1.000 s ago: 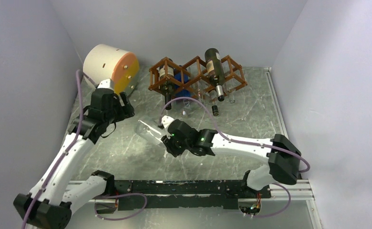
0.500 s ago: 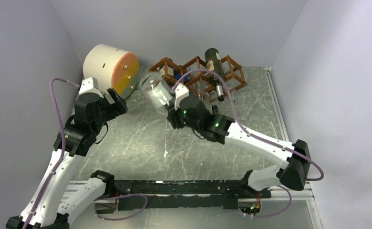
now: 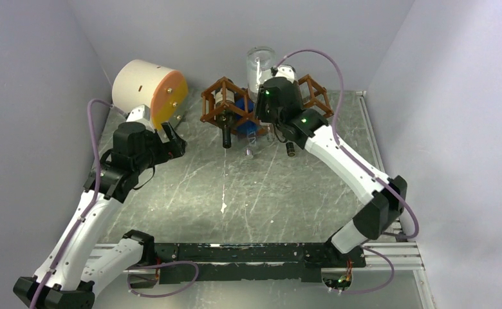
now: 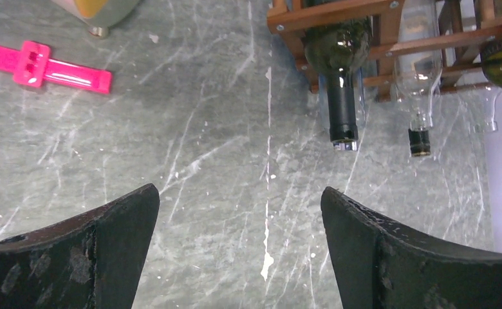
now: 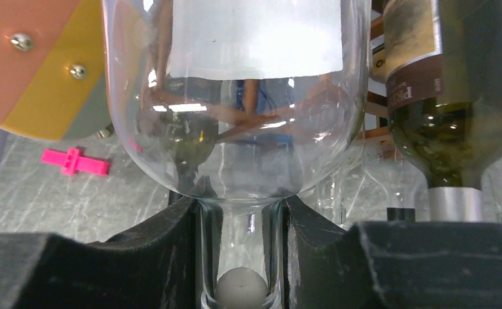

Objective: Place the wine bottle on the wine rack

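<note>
My right gripper (image 3: pixel 266 89) is shut on the neck of a clear glass wine bottle (image 3: pixel 260 63) with a white label, holding it base-up above the middle of the reddish-brown wine rack (image 3: pixel 217 103). In the right wrist view the bottle (image 5: pixel 235 96) fills the frame and its neck sits clamped between the black fingers (image 5: pixel 165 251). A dark green bottle (image 5: pixel 454 96) lies on the rack just to its right. My left gripper (image 3: pixel 174 140) is open and empty over the table, left of the rack (image 4: pixel 338 16).
A cream-and-orange cylinder (image 3: pixel 148 90) stands at the back left. A pink plastic piece (image 4: pixel 49 64) lies on the table near it. A dark bottle (image 4: pixel 342 103) and a clear one (image 4: pixel 419 71) lie in the rack, necks sticking out forward. Walls close in on both sides.
My right arm has raised the clear bottle higher and carried it back and slightly right to above the rack. The left arm swung slightly and stayed open.
</note>
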Robot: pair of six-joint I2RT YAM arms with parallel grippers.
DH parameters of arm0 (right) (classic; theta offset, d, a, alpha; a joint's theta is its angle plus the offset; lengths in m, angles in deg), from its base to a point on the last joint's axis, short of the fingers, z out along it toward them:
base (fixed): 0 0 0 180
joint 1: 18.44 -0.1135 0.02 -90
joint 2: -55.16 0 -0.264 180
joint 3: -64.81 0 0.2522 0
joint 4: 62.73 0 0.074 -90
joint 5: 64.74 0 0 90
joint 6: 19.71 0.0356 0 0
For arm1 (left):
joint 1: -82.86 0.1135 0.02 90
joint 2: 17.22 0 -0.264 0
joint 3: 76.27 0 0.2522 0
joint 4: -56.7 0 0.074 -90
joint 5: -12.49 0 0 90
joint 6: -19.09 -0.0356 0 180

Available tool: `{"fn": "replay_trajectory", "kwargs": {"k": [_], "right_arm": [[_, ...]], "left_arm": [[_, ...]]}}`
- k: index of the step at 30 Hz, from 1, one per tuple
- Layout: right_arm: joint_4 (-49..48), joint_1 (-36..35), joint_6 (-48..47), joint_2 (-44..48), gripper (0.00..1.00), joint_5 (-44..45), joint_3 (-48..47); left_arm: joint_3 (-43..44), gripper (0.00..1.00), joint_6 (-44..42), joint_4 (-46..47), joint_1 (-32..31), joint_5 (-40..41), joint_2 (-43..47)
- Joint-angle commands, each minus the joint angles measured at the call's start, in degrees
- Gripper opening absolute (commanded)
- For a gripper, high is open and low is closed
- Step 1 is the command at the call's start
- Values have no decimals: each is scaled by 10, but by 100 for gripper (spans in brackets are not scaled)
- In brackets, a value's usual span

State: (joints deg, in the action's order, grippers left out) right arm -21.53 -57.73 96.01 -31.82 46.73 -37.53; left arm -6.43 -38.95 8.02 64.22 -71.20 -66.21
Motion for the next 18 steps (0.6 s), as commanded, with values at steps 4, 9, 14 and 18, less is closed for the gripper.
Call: {"fn": "replay_trajectory", "kwargs": {"k": [4, 9, 14, 18], "right_arm": [[-49, 5, 13, -62, 0, -23, -102], [-26, 6, 28, -112, 0, -31, -138], [-15, 6, 39, -149, 0, -20, -158], [-14, 6, 48, -164, 0, -13, -163]], "left_arm": [[-18, 99, -37, 31, -2, -115, -11], [-49, 100, -77, 61, -2, -140, 7], [-61, 100, -89, 73, -2, -141, 21], [-61, 100, -98, 69, -1, -147, 17]]}}
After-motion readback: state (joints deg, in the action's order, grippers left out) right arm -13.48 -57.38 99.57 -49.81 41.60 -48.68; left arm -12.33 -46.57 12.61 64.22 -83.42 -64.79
